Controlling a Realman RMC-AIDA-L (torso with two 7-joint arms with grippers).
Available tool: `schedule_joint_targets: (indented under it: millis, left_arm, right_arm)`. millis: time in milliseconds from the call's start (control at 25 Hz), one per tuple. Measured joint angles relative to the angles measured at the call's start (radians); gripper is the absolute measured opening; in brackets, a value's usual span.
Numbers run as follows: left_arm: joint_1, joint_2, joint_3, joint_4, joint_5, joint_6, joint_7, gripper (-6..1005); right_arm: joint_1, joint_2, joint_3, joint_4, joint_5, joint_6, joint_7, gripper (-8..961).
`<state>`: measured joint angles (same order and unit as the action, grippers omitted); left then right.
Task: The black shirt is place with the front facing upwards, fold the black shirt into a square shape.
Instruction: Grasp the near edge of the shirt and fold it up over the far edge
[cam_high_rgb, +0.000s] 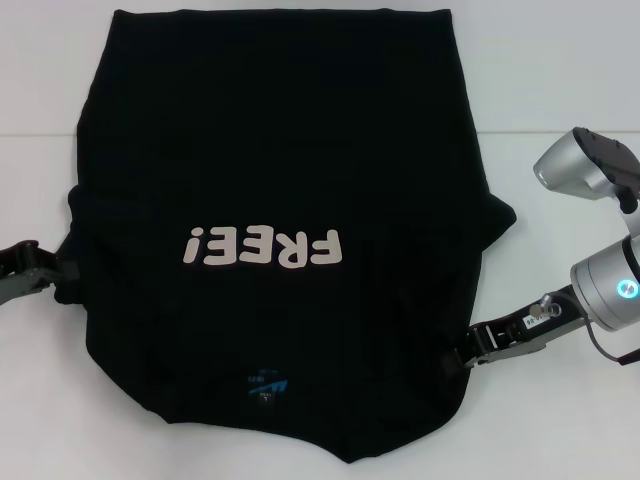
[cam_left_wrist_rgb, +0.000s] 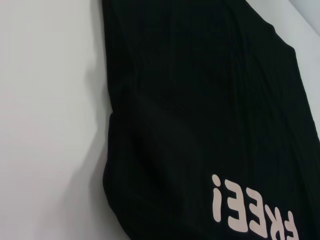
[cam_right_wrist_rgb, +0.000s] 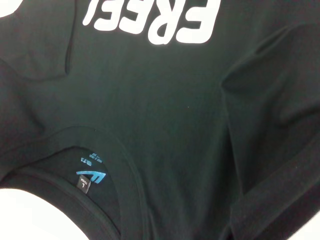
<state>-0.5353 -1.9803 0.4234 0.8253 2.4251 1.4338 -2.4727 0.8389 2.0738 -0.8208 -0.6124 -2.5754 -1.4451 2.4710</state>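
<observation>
Fingers of my left gripper (cam_high_rgb: 62, 272) and my right gripper (cam_high_rgb: 470, 352) both sit at the edges of the large plain black fabric shirt (cam_high_rgb: 280, 180), one on each side. Whether either pair is apart or clamped on cloth I cannot tell, since the tips merge into the dark fabric. Between my two sets of fingers the shirt lies spread on the white counter (cam_high_rgb: 560, 60), front up, its hem on the far side and its collar on the near side. Both sleeves look folded in over the body, leaving a slight bulge just beside my left fingers and a corner sticking out well beyond my right fingers, on the far side. Pale pinkish-white "FREE!" lettering (cam_high_rgb: 262, 247) runs across the chest, roughly level with my left fingers. Nearer than the lettering, inside the collar, sits the small blue neck label (cam_right_wrist_rgb: 91, 177).
</observation>
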Motion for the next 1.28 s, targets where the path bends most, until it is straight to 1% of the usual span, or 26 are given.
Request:
schedule_joint_targets:
  millis: [80, 280, 520, 640, 800, 920, 960, 1080, 1280]
  left_arm:
    - [0.0, 0.0, 0.0, 0.0, 0.0, 0.0, 0.0, 28]
    - [-0.001, 0.002, 0.005, 0.0, 0.0, 0.01, 0.007, 27]
    - [-0.004, 0.007, 0.008, 0.0, 0.0, 0.069, 0.049, 27]
    - [-0.005, 0.015, 0.009, 0.0, 0.009, 0.121, 0.061, 27]
    - [-0.004, 0.019, 0.009, 0.004, 0.011, 0.163, 0.067, 27]
    - [0.006, 0.026, 0.008, 0.009, 0.018, 0.248, 0.09, 27]
    - [0.006, 0.026, 0.008, 0.009, 0.018, 0.248, 0.09, 27]
    - [0.02, 0.029, 0.005, 0.011, 0.037, 0.334, 0.126, 27]
    - [0.049, 0.025, 0.003, 0.012, 0.06, 0.458, 0.185, 27]
  right_arm:
    - [0.0, 0.0, 0.0, -0.001, 0.0, 0.0, 0.0, 302]
    - [-0.001, -0.006, 0.003, -0.006, 0.0, -0.012, 0.0, 84]
    - [-0.01, -0.024, 0.004, -0.007, 0.0, -0.044, -0.003, 70]
    - [-0.018, -0.035, 0.004, -0.007, 0.0, -0.077, -0.006, 69]
    - [-0.031, -0.05, 0.008, -0.007, 0.0, -0.114, -0.005, 69]
    - [-0.044, -0.056, 0.014, -0.008, 0.0, -0.149, -0.007, 68]
    - [-0.05, -0.059, 0.016, -0.008, 0.0, -0.164, -0.01, 68]
    - [-0.075, -0.071, 0.016, -0.009, -0.001, -0.213, -0.017, 68]
    - [-0.136, -0.093, 0.013, -0.009, -0.007, -0.301, -0.032, 70]
